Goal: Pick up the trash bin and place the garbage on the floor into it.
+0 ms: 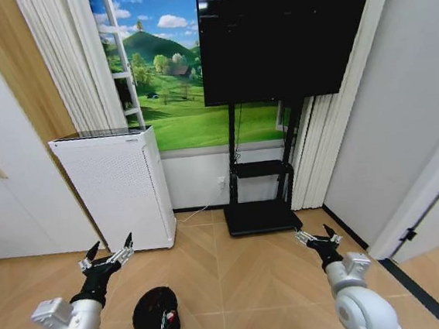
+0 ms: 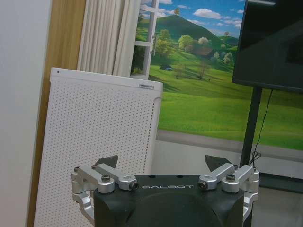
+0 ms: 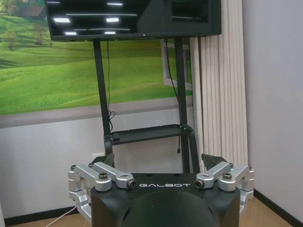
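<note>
The trash bin, small, black and round, stands on the wooden floor near the bottom of the head view. It is just right of and below my left gripper. A small red-and-white bit shows in its mouth, too small to identify; the garbage is otherwise out of view. My left gripper is open and holds nothing, raised above the floor in front of the white air purifier. In its wrist view the left gripper faces that purifier. My right gripper is open and holds nothing, pointing toward the TV stand.
A large black TV on a black stand is straight ahead against the landscape mural. White cabinet doors are on the left, curtains and a grey wall on the right. A white door frame angles in at right.
</note>
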`<state>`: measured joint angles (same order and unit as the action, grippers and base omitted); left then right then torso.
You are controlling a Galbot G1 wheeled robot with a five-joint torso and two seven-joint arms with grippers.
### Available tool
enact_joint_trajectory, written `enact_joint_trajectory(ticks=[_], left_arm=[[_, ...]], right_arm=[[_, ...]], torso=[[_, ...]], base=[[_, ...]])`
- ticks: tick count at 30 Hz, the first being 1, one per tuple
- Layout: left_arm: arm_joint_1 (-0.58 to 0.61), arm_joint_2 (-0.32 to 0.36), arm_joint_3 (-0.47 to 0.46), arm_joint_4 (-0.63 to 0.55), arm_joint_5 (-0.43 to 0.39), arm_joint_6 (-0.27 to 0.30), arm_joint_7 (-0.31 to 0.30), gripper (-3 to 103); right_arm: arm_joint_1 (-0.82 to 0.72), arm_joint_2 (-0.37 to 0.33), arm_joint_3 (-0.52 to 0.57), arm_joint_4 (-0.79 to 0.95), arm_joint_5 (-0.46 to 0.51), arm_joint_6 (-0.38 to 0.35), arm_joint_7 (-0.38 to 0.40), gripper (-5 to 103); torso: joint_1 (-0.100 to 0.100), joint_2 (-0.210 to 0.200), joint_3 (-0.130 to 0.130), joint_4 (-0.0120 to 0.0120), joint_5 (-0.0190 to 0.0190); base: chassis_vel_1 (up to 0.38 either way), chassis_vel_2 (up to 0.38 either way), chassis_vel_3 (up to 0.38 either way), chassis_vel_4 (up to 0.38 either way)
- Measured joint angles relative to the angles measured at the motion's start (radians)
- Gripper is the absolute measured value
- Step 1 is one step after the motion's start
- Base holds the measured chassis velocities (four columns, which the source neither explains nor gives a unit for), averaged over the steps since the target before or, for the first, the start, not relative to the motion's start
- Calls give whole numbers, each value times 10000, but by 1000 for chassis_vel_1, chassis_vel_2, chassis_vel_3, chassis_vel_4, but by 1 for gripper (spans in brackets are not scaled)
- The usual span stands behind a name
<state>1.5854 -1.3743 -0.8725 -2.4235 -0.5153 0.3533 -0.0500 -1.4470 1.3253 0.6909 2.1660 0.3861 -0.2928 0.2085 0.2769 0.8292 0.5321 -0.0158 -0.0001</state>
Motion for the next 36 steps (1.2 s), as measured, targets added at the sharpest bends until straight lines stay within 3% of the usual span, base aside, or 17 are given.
enact_joint_trajectory(ticks=[21, 22, 25, 27, 31, 34, 36], left_arm=[[-80, 73, -60, 311, -56, -178, 298, 100], [-107, 83, -60, 376, -62, -192, 322, 100], [-158, 104, -41, 464, -64, -202, 347, 100], [-196, 117, -21, 515, -65, -204, 354, 100], [-271, 120, 24, 619, -65, -215, 391, 100], [-291, 105, 41, 670, -58, -221, 412, 100], [-304, 23, 66, 752, -17, -232, 460, 100]], right_arm=[[-95, 166, -25, 80, -269, 1, 24, 100], [-97, 185, -32, 65, -301, -2, 35, 100], [-107, 213, -52, 18, -375, -8, 41, 100], [-110, 214, -60, -16, -424, -8, 41, 100], [-105, 203, -86, -128, -503, -3, 41, 100], [-75, 191, -109, -215, -561, 58, 33, 100], [6, 189, -168, -483, -620, 187, 16, 100]], torso=[[-15, -35, -20, 1, 8], [-17, -36, -23, -2, -5], [-16, -38, -22, 0, 10], [-17, -39, -24, 0, -6], [-17, -43, -24, -2, 9], [-17, -43, -26, 1, -10], [-25, -43, -29, -1, 7]], base=[[335, -337, -325, 330], [326, -353, -329, 342], [339, -354, -371, 336], [319, -367, -313, 334], [321, -321, -325, 317], [305, -335, -309, 306], [241, -255, -295, 244]])
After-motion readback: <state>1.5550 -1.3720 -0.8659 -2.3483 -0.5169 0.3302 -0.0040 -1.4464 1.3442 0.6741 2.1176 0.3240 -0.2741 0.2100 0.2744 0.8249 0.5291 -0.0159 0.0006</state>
